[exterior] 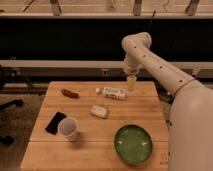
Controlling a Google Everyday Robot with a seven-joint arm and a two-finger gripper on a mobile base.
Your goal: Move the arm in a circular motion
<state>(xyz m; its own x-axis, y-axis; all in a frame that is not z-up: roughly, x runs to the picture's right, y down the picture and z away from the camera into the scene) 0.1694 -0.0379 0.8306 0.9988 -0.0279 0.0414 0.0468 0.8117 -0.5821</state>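
The glossy white arm [165,75] of thick rounded segments with small dark dots rises from the right edge, bends at a bulbous joint [136,44] near the top, and points down. Its slim pale tip, the gripper [131,84], hangs over the far right part of the wooden table [90,145], just right of a white packet [111,92]. It holds nothing that I can see.
On the table lie a red-brown object [69,93] at the far left, a pale wrapped block [99,111] in the middle, a black flat object [55,122], a white cup [68,128] and a green bowl [133,144]. A dark wall with rails runs behind.
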